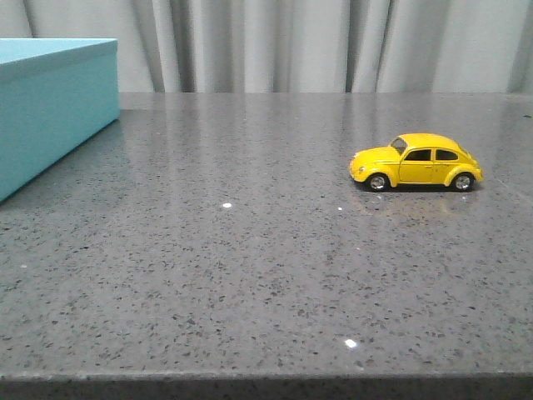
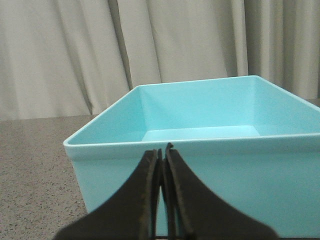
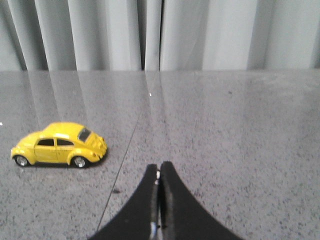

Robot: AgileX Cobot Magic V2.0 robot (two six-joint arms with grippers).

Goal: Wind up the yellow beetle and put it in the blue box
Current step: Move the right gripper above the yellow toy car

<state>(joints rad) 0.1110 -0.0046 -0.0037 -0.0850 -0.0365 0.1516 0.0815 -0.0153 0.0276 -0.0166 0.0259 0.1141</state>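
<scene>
I see the small yellow beetle (image 1: 415, 162) toy car at the frame's right, the big blue box (image 1: 52, 108) upper left, and both my left gripper (image 2: 162, 150) and right gripper (image 3: 159, 175) pressed together, so I should open the right one wide first.

Grey speckled stone-look tabletop (image 1: 250, 250): polished, faintly reflective. Small yellow toy beetle car (image 1: 415, 162): glossy painted body, shiny silver hubcaps, dull black tyres. Large turquoise-blue rectangular box (image 1: 50, 108): smooth matt plastic look, walls plain inside and out. Pale grey curtain (image 1: 316, 42): soft matt cloth in folds. Black gripper fingers (image 2: 150, 200): matt.
</scene>
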